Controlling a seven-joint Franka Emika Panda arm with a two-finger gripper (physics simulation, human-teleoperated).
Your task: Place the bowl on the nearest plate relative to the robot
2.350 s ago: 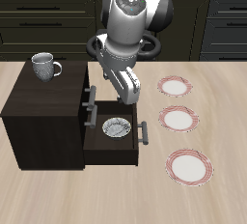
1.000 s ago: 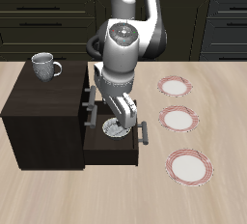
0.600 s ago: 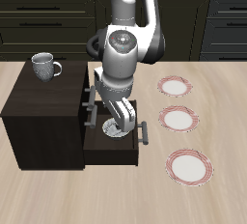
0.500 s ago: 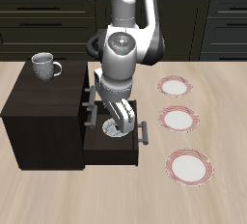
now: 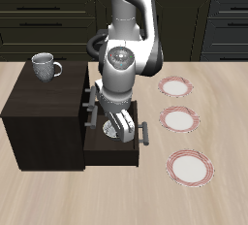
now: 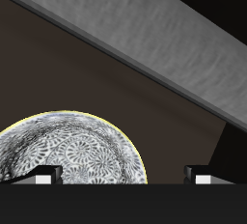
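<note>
I am hovering the gripper (image 5: 120,128) over the bowl (image 6: 70,152), which is sitting in the open drawer (image 5: 114,144) of the dark cabinet (image 5: 44,112); the jaws are standing wide, one tip over the bowl and the other clear of it, gripping nothing. I am worrying that descending off-centre could knock the rim, tip the bowl, or jam a finger (image 6: 43,175) against the drawer wall. The nearest plate (image 5: 177,86) is waiting at the front of the tabletop.
</note>
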